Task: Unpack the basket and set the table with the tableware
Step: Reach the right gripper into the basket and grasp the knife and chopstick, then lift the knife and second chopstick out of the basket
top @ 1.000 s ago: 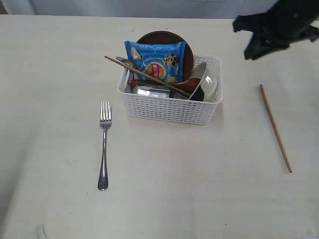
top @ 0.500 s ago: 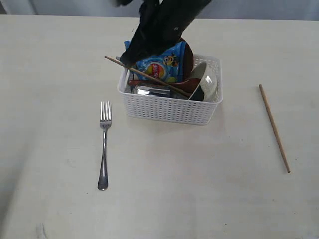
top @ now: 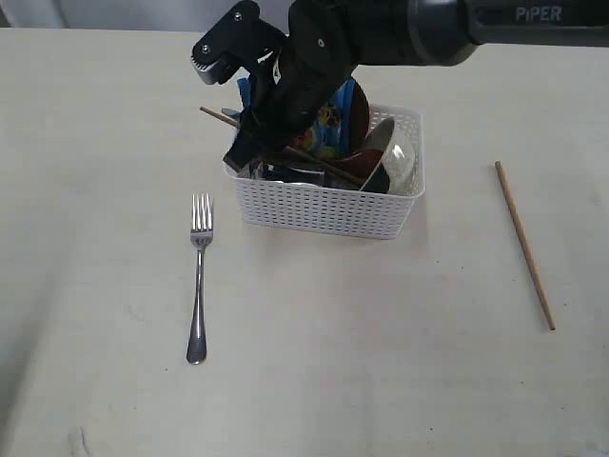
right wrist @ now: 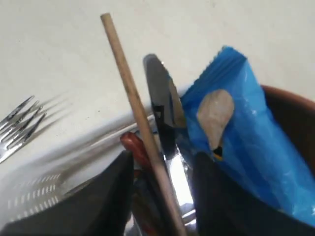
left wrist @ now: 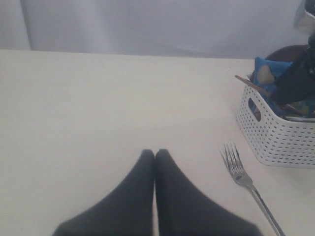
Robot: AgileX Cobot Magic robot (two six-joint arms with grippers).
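Exterior view: the white rectangular plastic lattice basket (top: 328, 208) stands on the large pale beige table (top: 381, 371), towards its far side. The right gripper (top: 245, 145) reaches across from the right and hangs over the basket's left end. In the basket a blue snack bag (top: 335, 112) leans against a brown round plate (top: 361, 112), with a cream round bowl (top: 401, 158) tilted at the right end. A steel fork (top: 199, 278) lies on the table just left of the basket and nearer, tines pointing far. One wooden chopstick (top: 524, 246) lies well to the right.

In the right wrist view the dark fingers (right wrist: 109, 199) stand apart with the second wooden chopstick (right wrist: 129, 88) passing between them; contact is unclear. A steel knife (right wrist: 158, 93) and a reddish-brown wooden spoon (right wrist: 132, 145) lie beside it.

In the left wrist view the left gripper (left wrist: 155, 153) hangs above bare table with its fingers pressed together, holding nothing.
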